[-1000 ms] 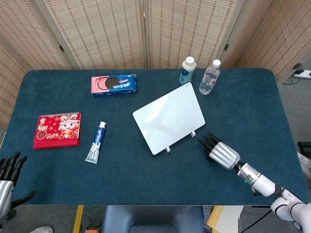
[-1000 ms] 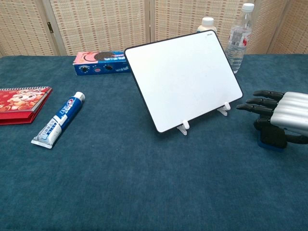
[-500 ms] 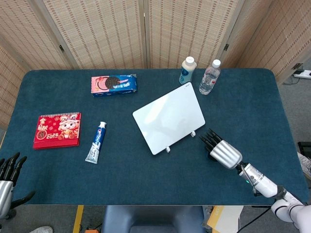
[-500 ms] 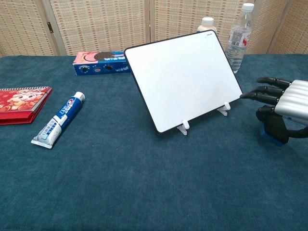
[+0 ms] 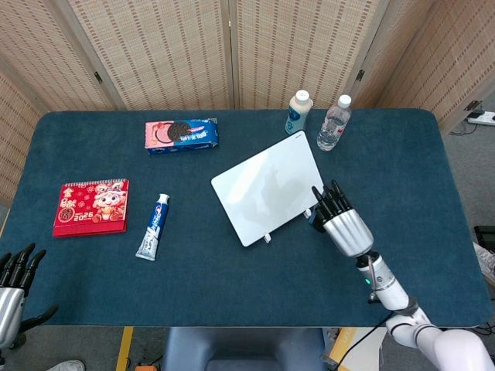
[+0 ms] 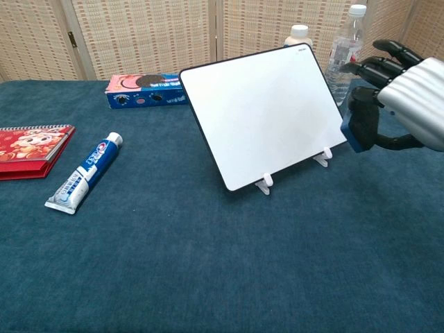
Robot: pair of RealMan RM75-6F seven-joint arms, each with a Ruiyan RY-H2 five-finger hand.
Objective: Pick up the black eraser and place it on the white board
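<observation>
Black eraser (image 6: pixel 354 132) gripped in right hand (image 6: pixel 399 104), raised beside white board (image 6: pixel 263 114); blue tablecloth (image 5: pixel 232 270), wicker screens (image 5: pixel 155 46).

The right hand (image 6: pixel 399 104) largely hides the black eraser (image 6: pixel 354 130).

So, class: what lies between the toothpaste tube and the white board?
Nothing: in both views only bare blue tablecloth separates the toothpaste tube from the white board.

Right hand (image 6: pixel 406 97): ribbed silver back, black fingers (image 5: pixel 334 203); white forearm. Left hand (image 5: pixel 11 286) looks alike.
</observation>
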